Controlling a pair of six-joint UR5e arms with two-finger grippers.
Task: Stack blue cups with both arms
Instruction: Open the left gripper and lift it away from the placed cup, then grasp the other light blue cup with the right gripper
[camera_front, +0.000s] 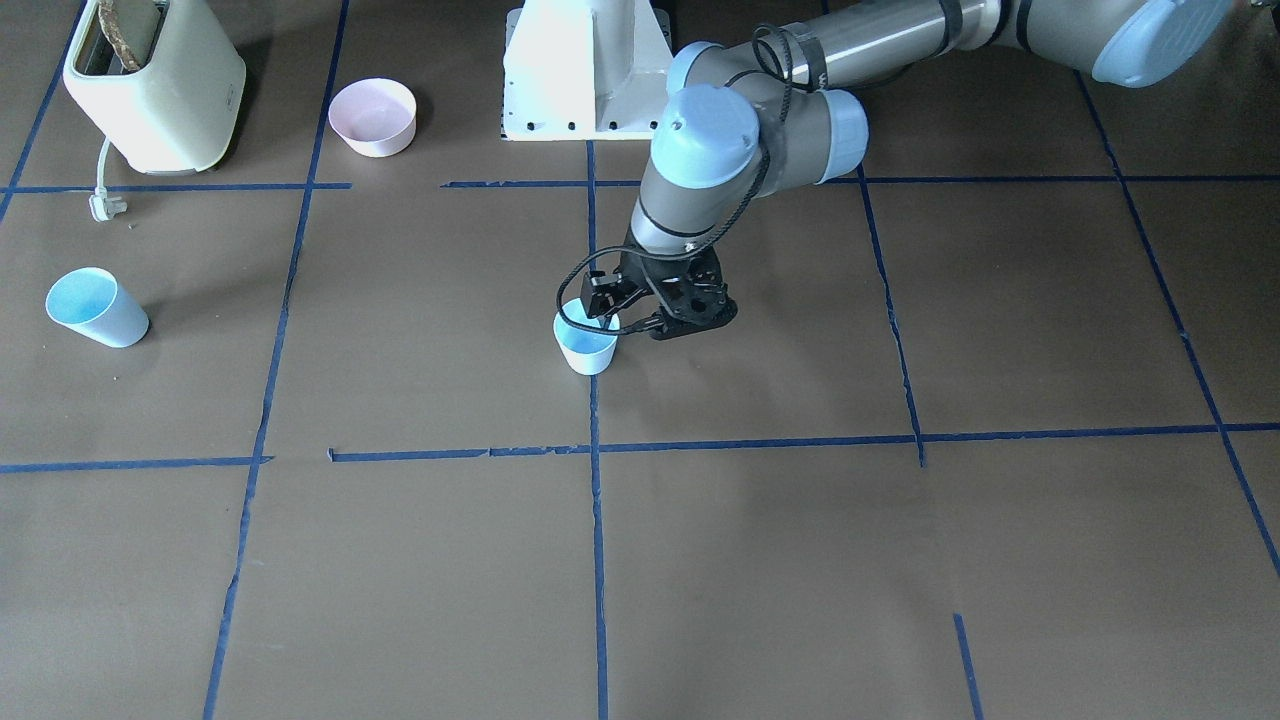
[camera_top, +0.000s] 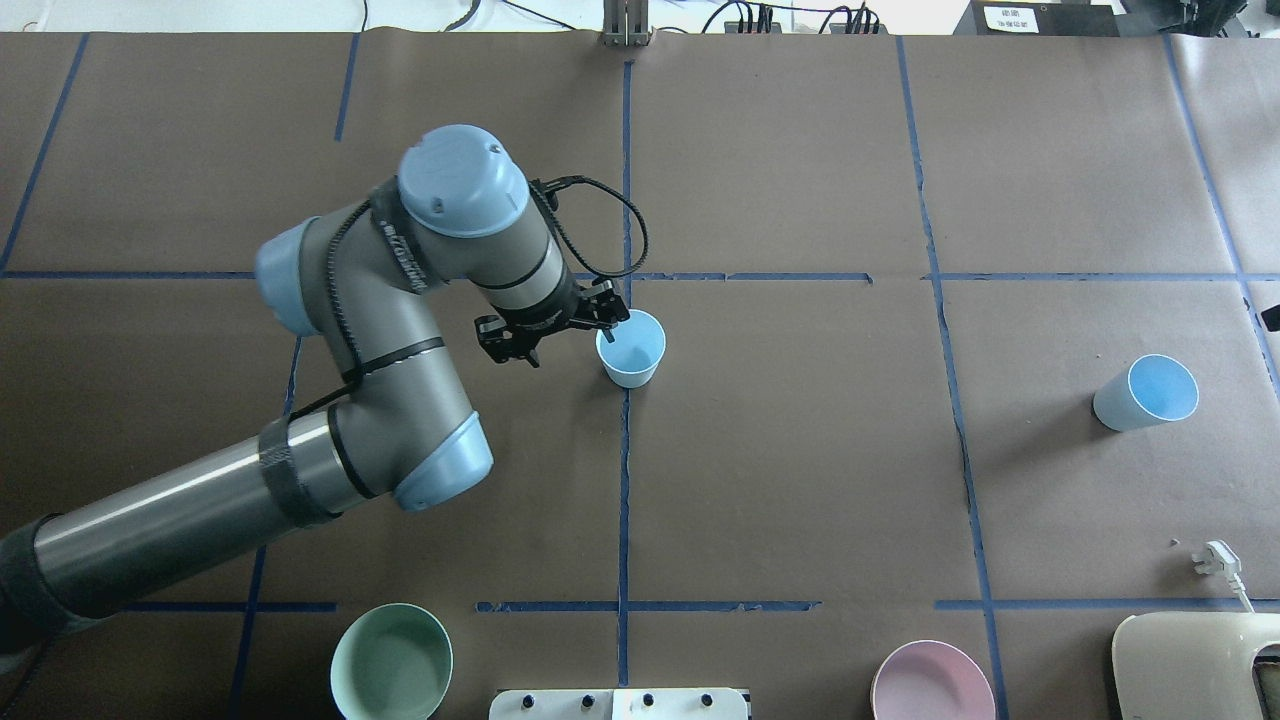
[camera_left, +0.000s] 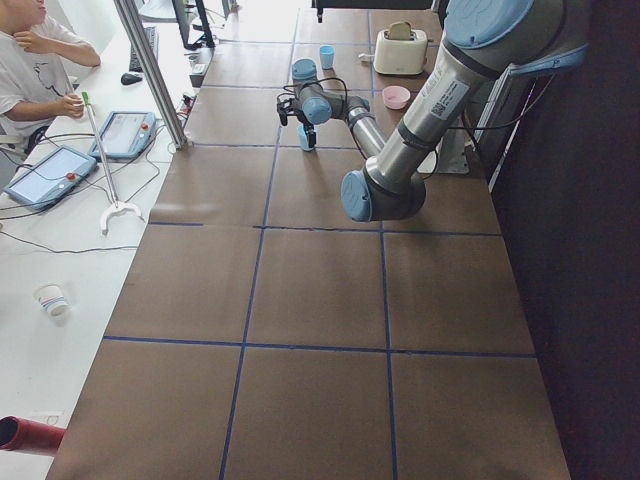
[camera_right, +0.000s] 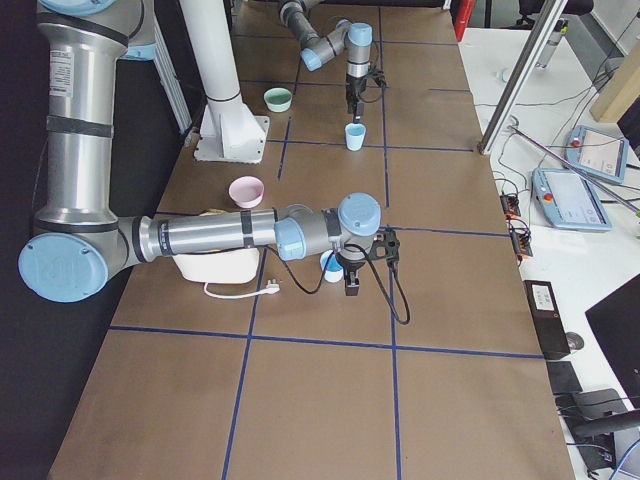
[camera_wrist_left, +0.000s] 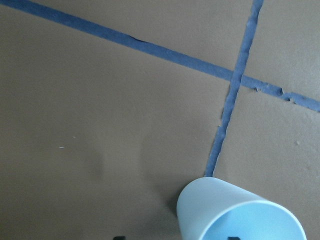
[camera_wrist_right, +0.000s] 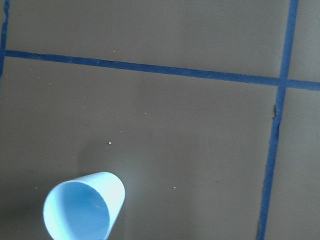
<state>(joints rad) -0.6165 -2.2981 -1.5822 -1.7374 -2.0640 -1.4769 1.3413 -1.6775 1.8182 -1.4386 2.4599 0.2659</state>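
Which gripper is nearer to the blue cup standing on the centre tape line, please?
The left. The left gripper is open just above the centre blue cup, no finger inside. The right gripper hangs far off toward the table's right end, near the other blue cup.

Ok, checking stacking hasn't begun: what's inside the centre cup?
Nothing seen inside the centre blue cup; no second cup. The bottom is partly hidden.

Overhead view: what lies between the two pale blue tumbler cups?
Overhead, only brown table covering and one blue tape line separate the centre pale blue cup from the right-side cup.
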